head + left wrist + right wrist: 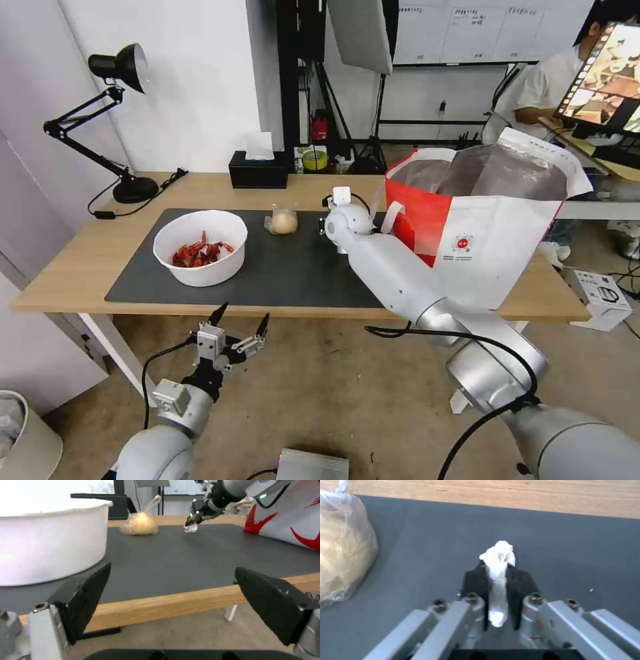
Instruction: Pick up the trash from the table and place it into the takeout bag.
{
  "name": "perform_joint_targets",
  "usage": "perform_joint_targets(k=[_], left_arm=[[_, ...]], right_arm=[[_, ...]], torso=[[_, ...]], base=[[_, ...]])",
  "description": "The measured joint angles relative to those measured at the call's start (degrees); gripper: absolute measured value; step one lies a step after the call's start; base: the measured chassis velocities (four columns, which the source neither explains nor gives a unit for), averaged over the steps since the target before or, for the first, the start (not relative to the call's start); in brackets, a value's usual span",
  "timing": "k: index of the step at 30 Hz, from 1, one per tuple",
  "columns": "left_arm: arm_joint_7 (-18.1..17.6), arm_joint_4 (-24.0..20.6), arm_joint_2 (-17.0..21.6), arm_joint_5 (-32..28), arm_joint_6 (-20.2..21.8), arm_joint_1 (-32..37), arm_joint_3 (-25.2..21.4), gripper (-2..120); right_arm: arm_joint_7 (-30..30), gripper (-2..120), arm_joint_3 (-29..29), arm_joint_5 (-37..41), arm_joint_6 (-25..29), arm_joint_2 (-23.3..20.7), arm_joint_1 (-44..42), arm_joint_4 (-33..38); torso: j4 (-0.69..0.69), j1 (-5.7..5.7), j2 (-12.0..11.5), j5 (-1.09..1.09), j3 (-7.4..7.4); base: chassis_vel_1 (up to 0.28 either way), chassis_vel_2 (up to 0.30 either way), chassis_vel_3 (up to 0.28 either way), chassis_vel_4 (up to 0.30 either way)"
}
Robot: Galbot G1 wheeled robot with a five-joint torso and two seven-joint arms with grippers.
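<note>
Right arm pinching the tissue on the mat — left arm waiting below the desk edge.

Going left to right: the white round bowl of red shells [200,247] sits on the left part of the dark grey mat [280,273], and below it, off the front edge of the light-wood desk [73,267], the left gripper [240,321] hangs with its black fingers [90,600] spread wide, holding nothing. Near the mat's far edge lies the small clear bag of beige stuff [283,220]. Just beside it the right gripper [500,580] is down at the mat, clenched on the crumpled white tissue [498,560] — the tissue pokes out beyond the black pads [476,582]. At the right end of the desk stands the takeout bag [487,227], upright with its mouth open and the foil lining showing.
</note>
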Motion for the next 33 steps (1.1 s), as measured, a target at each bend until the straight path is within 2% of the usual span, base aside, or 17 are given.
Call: perform_joint_targets(k=[2,9,14,17,22,27,33], left_arm=[[-0.03,0.09,0.01,-0.01,0.00,-0.26,0.34,100],[-0.16,0.11,0.18,-0.14,0.04,-0.59,0.59,100],[-0.18,0.11,0.23,-0.27,0.05,-0.60,0.43,100],[-0.20,-0.09,0.23,-0.30,0.05,-0.46,0.34,100],[-0.21,-0.25,0.21,-0.30,0.06,-0.31,0.34,100],[-0.23,-0.48,0.19,-0.30,0.06,-0.03,0.24,100],[-0.25,-0.50,-0.22,-0.27,-0.06,0.84,-0.34,100]], right_arm=[[0.00,0,0.01,0.02,0.41,-0.04,0.01,-0.06],[0.01,0,0.51,0.20,0.77,-0.13,0.07,0.28],[0.70,0,1.17,0.83,0.78,-0.62,-0.21,3.44],[2.07,0,1.18,2.00,0.64,-2.01,-0.25,8.24],[3.62,0,0.75,2.70,-0.11,-3.51,0.06,11.95],[8.09,0,0.42,3.25,-1.22,-5.27,0.20,18.25],[14.44,0,-2.87,2.37,-1.83,-7.84,2.09,28.86]], torso=[[0.00,0.00,0.00,0.00,0.00],[0.00,0.00,0.00,0.00,0.00],[0.00,0.00,0.00,0.00,0.00],[0.01,0.00,0.00,0.00,0.00],[0.00,0.00,0.00,0.00,0.00],[-0.01,0.00,0.00,0.00,0.00],[0.00,0.00,0.00,0.00,0.00]], base=[[0.000,0.000,0.000,0.000],[0.000,0.000,0.000,0.000],[0.000,0.000,0.000,0.000],[0.000,0.000,0.000,0.000],[0.000,0.000,0.000,0.000],[0.000,0.000,0.000,0.000],[0.000,0.000,0.000,0.000]])
